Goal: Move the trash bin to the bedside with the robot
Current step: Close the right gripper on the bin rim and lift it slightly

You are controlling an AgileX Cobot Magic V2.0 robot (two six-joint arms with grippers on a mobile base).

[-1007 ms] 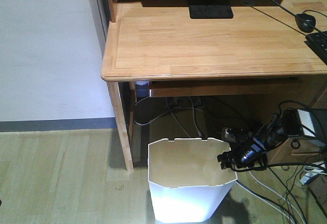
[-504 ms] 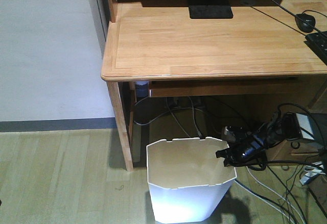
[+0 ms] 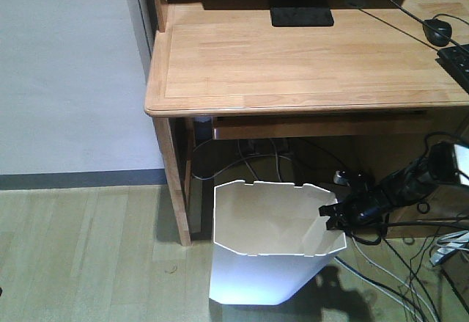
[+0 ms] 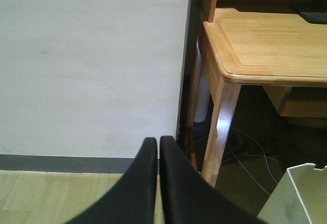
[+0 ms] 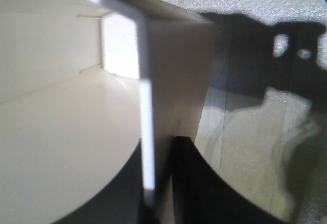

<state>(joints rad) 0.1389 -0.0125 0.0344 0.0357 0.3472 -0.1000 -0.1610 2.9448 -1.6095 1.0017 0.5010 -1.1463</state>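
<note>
The white faceted trash bin is tilted under the front of the light wooden desk, its cream inside showing. My right gripper is shut on the bin's right rim; in the right wrist view the thin white wall runs between the two black fingers, one inside and one outside the bin, with my right gripper at the bottom. My left gripper is shut and empty, facing the white wall left of the desk. A corner of the bin shows at lower right there. The bed is out of view.
The wooden desk overhangs the bin, its leg just left of it. Cables and a power strip lie on the floor behind and to the right. A keyboard, a mouse and a monitor base sit on the desk.
The bin has tipped and risen at its right side, its rim now higher and further back. My right gripper moved up and right with the rim in it.
</note>
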